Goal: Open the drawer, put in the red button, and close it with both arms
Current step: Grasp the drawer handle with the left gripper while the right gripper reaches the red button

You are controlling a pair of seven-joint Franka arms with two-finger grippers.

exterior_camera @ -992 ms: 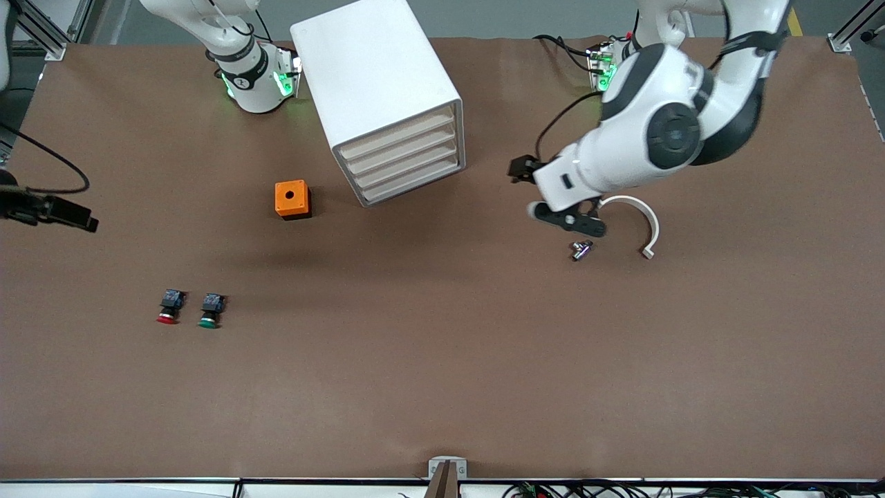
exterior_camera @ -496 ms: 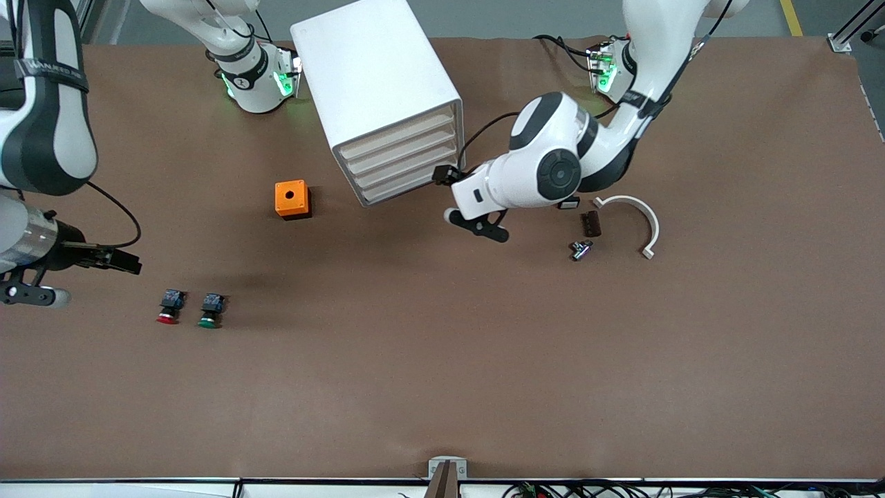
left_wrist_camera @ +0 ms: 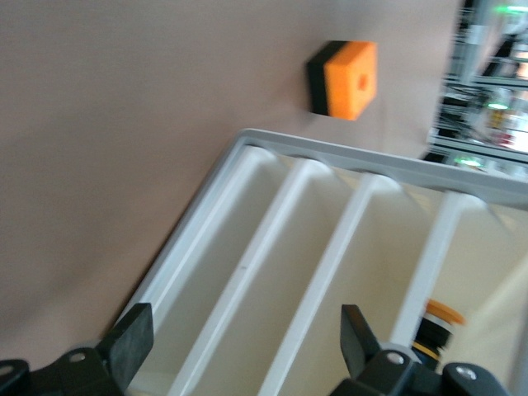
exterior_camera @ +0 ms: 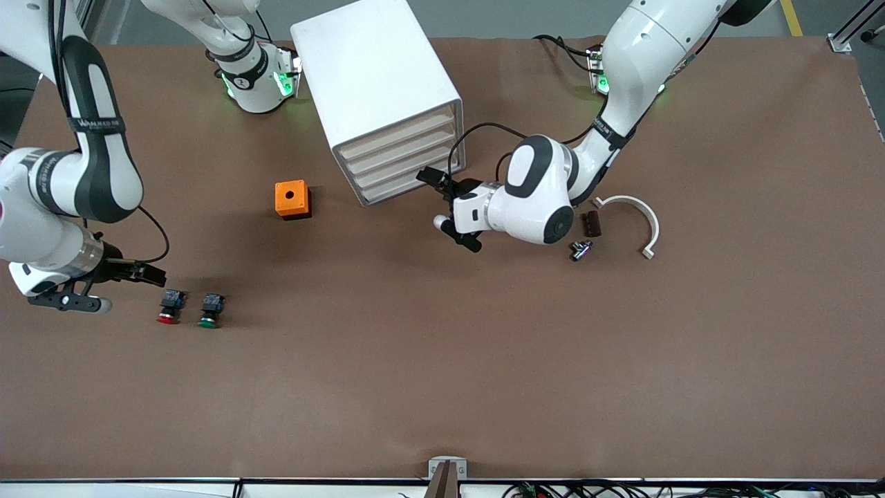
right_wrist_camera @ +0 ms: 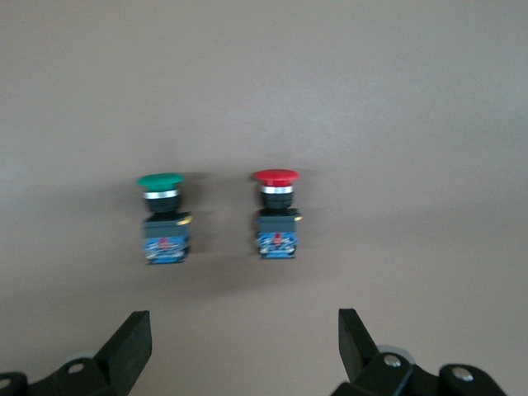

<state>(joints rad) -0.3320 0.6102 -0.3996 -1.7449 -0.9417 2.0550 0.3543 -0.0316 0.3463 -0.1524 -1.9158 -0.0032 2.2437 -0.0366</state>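
Observation:
The red button (exterior_camera: 168, 308) lies on its side on the table at the right arm's end; it also shows in the right wrist view (right_wrist_camera: 275, 214). My right gripper (exterior_camera: 72, 302) is open and empty beside it, fingers apart in its wrist view (right_wrist_camera: 243, 330). The white drawer cabinet (exterior_camera: 377, 83) has all its drawers (exterior_camera: 408, 162) shut. My left gripper (exterior_camera: 453, 232) is open and empty just in front of the lower drawers, and the drawer fronts (left_wrist_camera: 330, 272) show between its spread fingers (left_wrist_camera: 246, 330).
A green-capped button (exterior_camera: 210, 310) lies beside the red one (right_wrist_camera: 162, 219). An orange box (exterior_camera: 292, 199) sits near the cabinet (left_wrist_camera: 346, 78). A white curved piece (exterior_camera: 642, 206), a dark block (exterior_camera: 591, 223) and a small metal part (exterior_camera: 581, 249) lie toward the left arm's end.
My left gripper has swung from over the small metal part to the drawer fronts. My right arm has come into view and lowered its gripper beside the buttons.

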